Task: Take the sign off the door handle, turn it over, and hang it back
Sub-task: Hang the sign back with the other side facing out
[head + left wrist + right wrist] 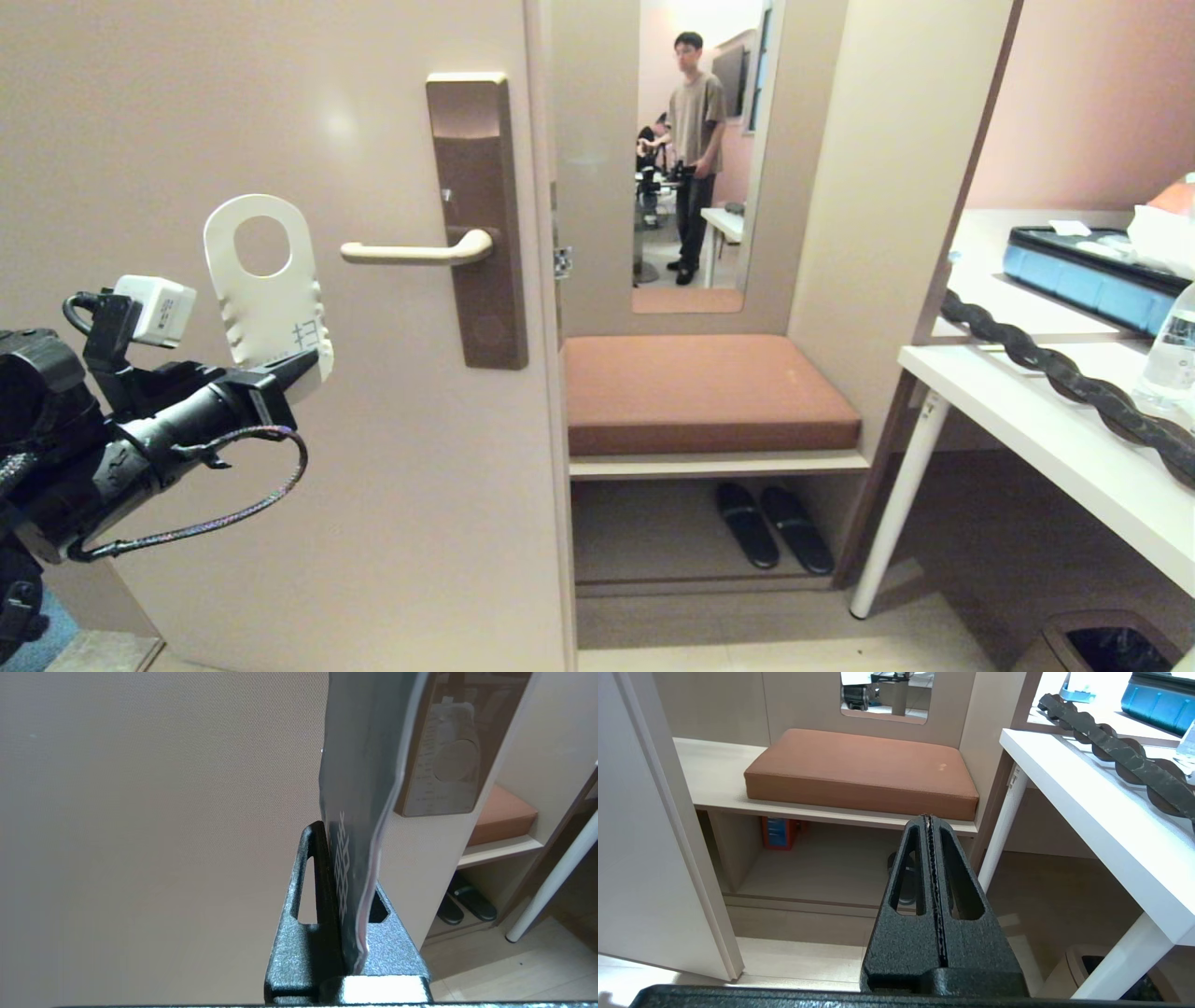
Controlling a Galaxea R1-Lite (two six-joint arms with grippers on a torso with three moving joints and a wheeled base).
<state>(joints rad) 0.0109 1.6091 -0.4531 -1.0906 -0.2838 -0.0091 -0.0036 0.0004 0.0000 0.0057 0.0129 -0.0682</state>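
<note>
The sign stands upright in the air left of the door handle, its white face towards me and its oval hole at the top. My left gripper is shut on the sign's lower end, well left of the handle's free tip. In the left wrist view the slate blue face of the sign shows edge-on between the pinched fingers of the left gripper. The handle is bare, on its brown lock plate. My right gripper is shut on nothing, low beside the bench.
The beige door fills the left. Right of it are a brown cushioned bench, slippers beneath, and a mirror showing a person. A white desk with a dark chain, a blue tray and a bottle stands right; a bin sits below.
</note>
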